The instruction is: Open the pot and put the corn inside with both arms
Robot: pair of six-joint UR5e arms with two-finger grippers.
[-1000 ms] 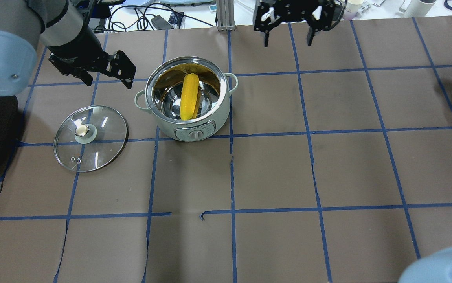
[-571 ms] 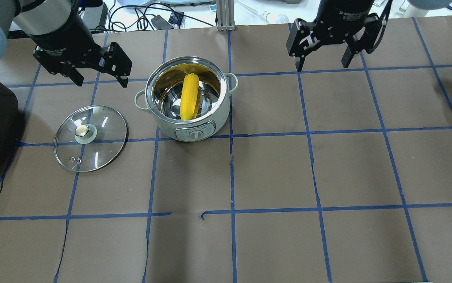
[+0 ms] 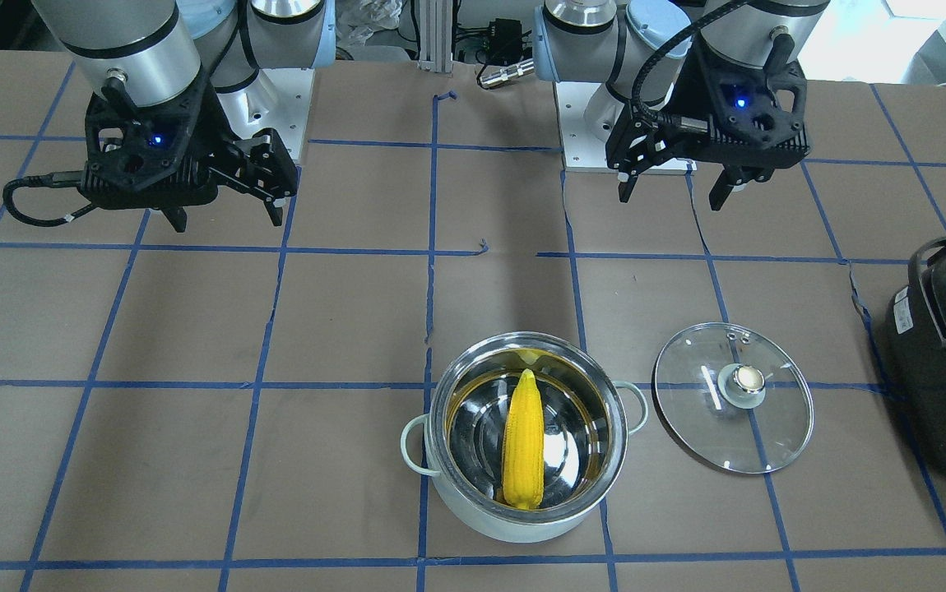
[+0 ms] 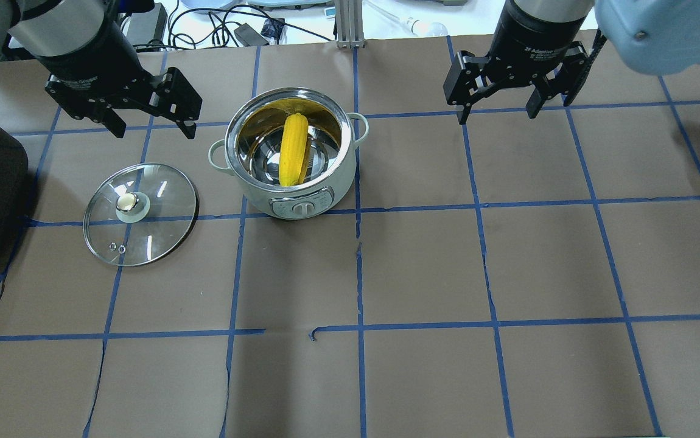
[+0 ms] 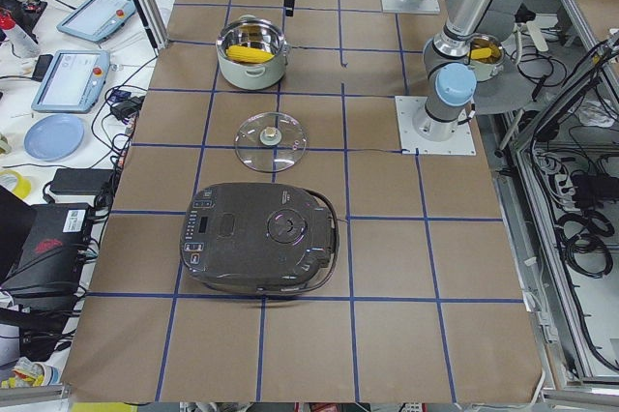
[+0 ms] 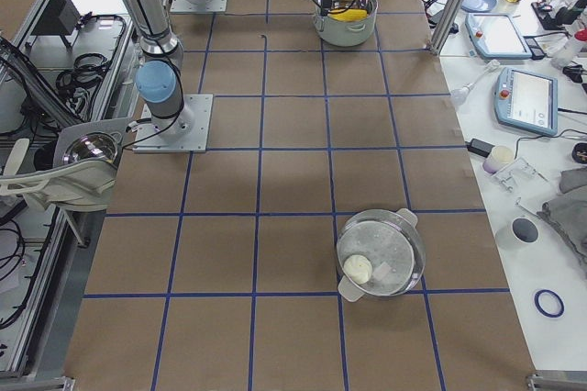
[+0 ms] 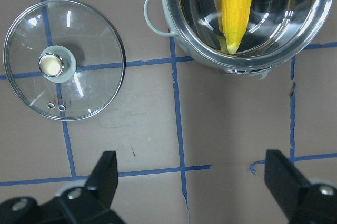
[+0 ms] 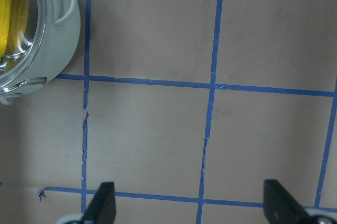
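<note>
The corn [image 4: 294, 149] was pictured lying lengthwise, apparently tilted, in the pot [image 4: 339, 185], nearer the left gripper [image 4: 155, 129] than the right gripper [image 4: 497, 115], both spread wide.

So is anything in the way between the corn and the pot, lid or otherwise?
Nothing visible. The corn lies inside the open pot. The glass lid rests flat on the table beside the pot, not touching it. The left gripper and right gripper hang open and empty, off to either side.
</note>
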